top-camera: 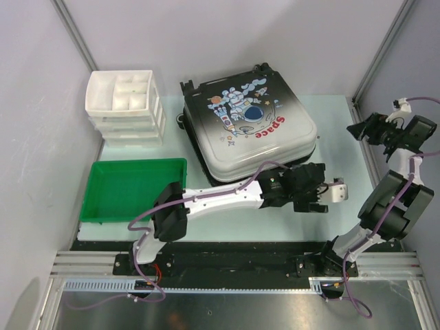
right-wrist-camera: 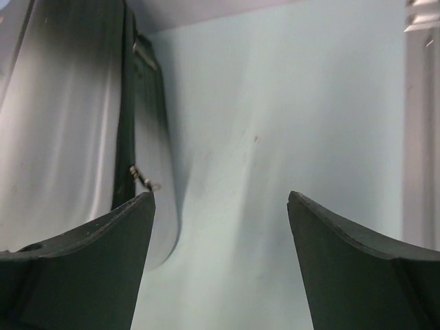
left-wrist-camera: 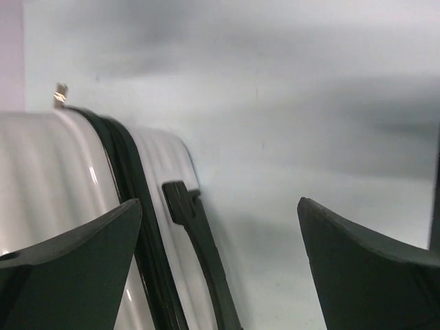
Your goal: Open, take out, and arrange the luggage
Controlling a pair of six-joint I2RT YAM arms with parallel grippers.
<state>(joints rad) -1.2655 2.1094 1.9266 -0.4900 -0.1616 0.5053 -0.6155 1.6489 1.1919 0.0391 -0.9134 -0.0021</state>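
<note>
Luggage [top-camera: 251,127]: hard-shell case with an astronaut cartoon and "Space" lettering. It lies flat and shut in the middle of the bench [top-camera: 337,124], its 2 shells meeting at a dark zip seam [left-wrist-camera: 120,179].
Left jaws: spread wide with nothing between them, well above the bench just beside the case's near right edge. The left wrist view looks along that side, past a black handle [left-wrist-camera: 196,227].
Right jaws: also wide apart and empty, off the case's right side, not touching it.
Zip pull [right-wrist-camera: 146,182]: small metal tab hanging at the seam, seen from the right wrist.
Left of the case: white drawer box [top-camera: 127,103] at the back, green tray [top-camera: 134,189] nearer.
Step in hand: opening, by my reading. The lid is not yet lifted and nothing is out.
Next move: probably 1 pair of jaws must close on a zip pull or the lid edge. I cannot tell how much of the zip is undone.
</note>
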